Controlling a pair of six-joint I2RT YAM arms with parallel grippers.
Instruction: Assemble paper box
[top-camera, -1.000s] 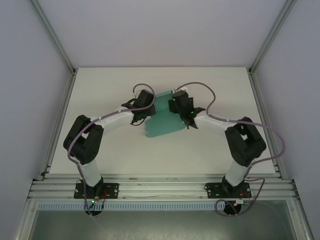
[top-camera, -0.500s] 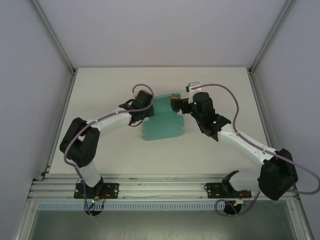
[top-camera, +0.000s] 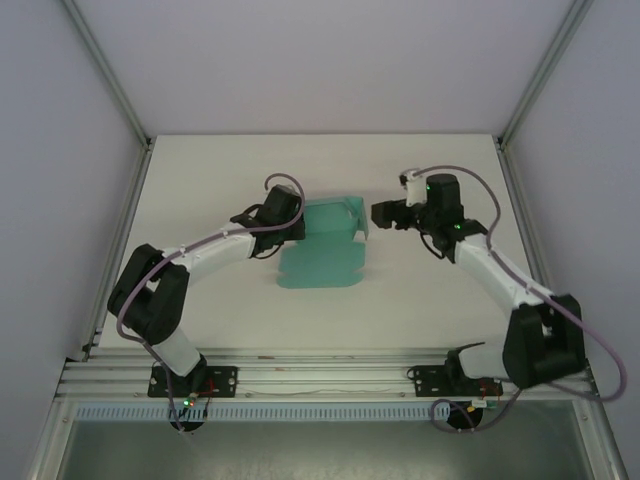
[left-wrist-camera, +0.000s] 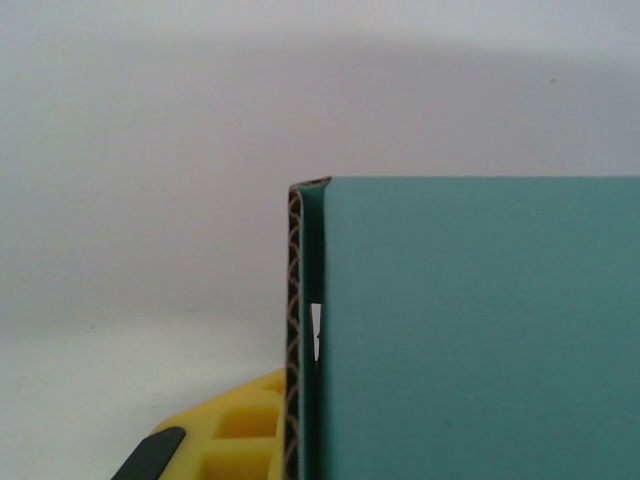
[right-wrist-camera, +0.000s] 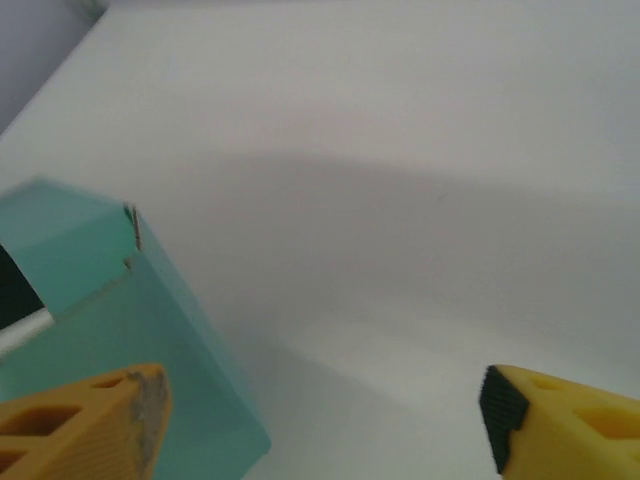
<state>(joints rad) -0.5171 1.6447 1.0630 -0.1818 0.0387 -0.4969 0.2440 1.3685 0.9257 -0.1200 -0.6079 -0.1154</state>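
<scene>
Half folded, the paper box (top-camera: 322, 245) sits mid-way across the worktop (top-camera: 440, 300); my left gripper (top-camera: 292, 226) clamps its wall. My right gripper (top-camera: 378, 213), fingers spread, should probably fold the right side next.

Left arm (top-camera: 210, 250) and right arm (top-camera: 495, 272) show white links, black joints and green indicator lights. Lilac cables (top-camera: 282, 178) loop along each. The right end effector (right-wrist-camera: 320, 410) has yellow, black-tipped fingers (right-wrist-camera: 565, 425).

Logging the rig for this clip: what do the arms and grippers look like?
Left arm and right arm: white links, black joints, looping grey-purple cables, black bases. Fingers are yellow latticed plastic with black pads.
</scene>
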